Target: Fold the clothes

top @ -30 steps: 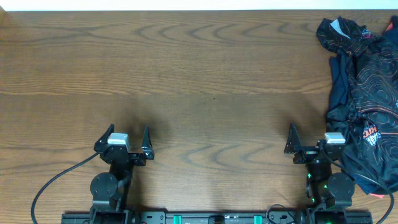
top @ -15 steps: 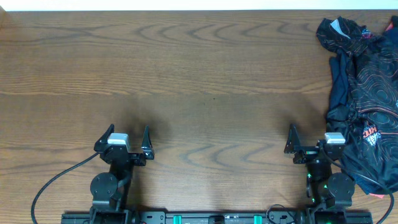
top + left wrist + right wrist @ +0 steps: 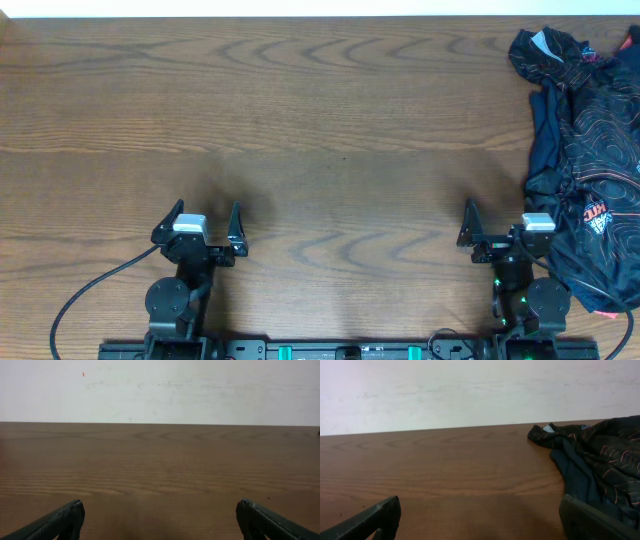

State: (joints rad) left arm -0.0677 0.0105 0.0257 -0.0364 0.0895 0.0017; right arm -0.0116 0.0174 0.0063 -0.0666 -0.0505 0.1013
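The clothes (image 3: 583, 140) look soft, light and limp. They are a crumpled heap that will sag and slide rather than keep a shape, so a pinch on a hem, collar or sleeve edge should serve better than a grab into the bulk.

At the left, the left gripper (image 3: 206, 210) sits well above the bare table (image 3: 330, 110), its jaws spread wide with nothing between them. The heap is well apart from it, far off to its right. The right gripper (image 3: 498, 212) is likewise spread wide and holds nothing. The heap lies just beside its right-hand finger and runs on ahead toward the far edge. Whether the nearest cloth touches that finger I cannot tell.

The overhead view gives only part of the heap's outline: the black jersey (image 3: 600, 130) with orange contour lines and a logo, and dark navy cloth (image 3: 545, 130) along its inner side. The left wrist view shows only wood and wall between its fingers (image 3: 55, 522), no cloth. The right wrist view adds the heap's height and folds. A loose, rumpled end of it reaches out ahead and to the right of the jaws, and that looks a likely place to take hold.
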